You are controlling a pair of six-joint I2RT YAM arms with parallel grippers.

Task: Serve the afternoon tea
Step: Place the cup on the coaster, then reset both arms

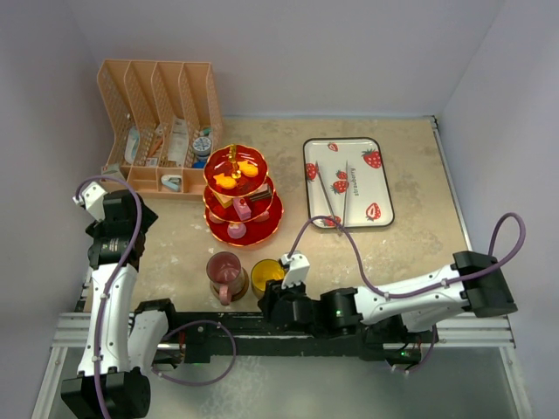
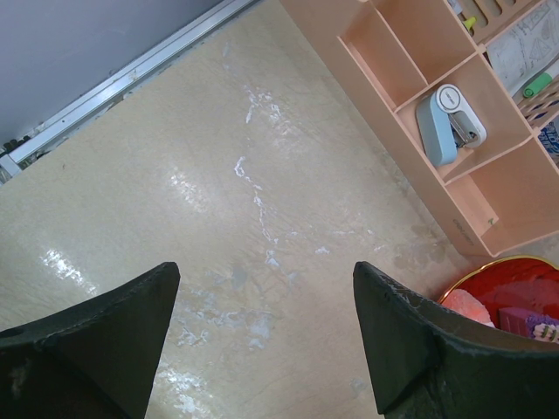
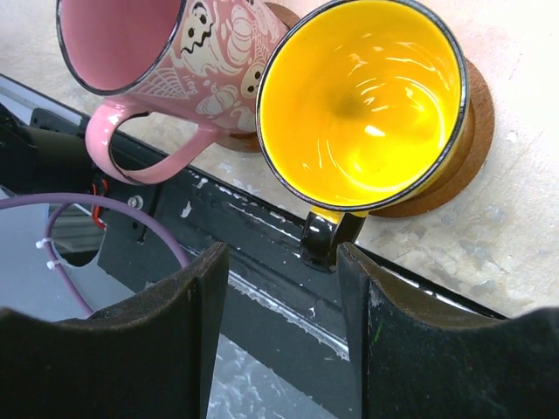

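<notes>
Glossy yellow mug (round coaster beneath), pink mug

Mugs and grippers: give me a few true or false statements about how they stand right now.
1. The yellow mug stands on a round coaster. True.
2. The pink mug sits on the tray. False: it is beside the yellow mug; the tray holds tongs.
3. The right gripper is shut on the yellow mug's handle. False: it is open, with the handle just ahead.
4. The left gripper is open above bare table. True.
</notes>
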